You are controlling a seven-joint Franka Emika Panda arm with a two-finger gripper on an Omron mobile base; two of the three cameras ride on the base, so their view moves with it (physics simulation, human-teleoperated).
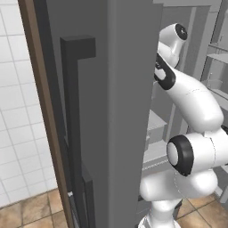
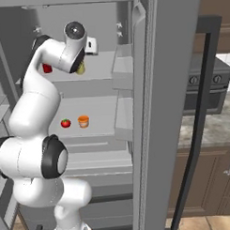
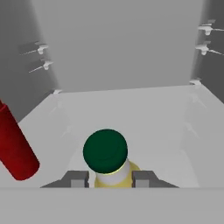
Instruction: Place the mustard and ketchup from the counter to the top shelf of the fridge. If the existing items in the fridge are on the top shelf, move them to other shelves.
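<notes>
The mustard (image 3: 109, 162), a yellow bottle with a dark green cap, stands upright on the fridge's top shelf (image 3: 144, 113). My gripper (image 3: 111, 178) is open around it, one finger on each side of the bottle below the cap. The ketchup (image 3: 15, 148), a red bottle, is on the same shelf to the left, apart from the mustard. In the right base view the mustard (image 2: 80, 69) shows yellow just under my wrist, with the ketchup (image 2: 47, 68) partly hidden behind my arm.
A tomato (image 2: 65, 123) and a small orange cup (image 2: 83, 121) sit on the middle shelf. Door bins (image 2: 122, 65) line the open right fridge door (image 2: 173, 110). The other open door (image 1: 89, 111) blocks the left base view. A stove (image 2: 207, 81) stands at the right.
</notes>
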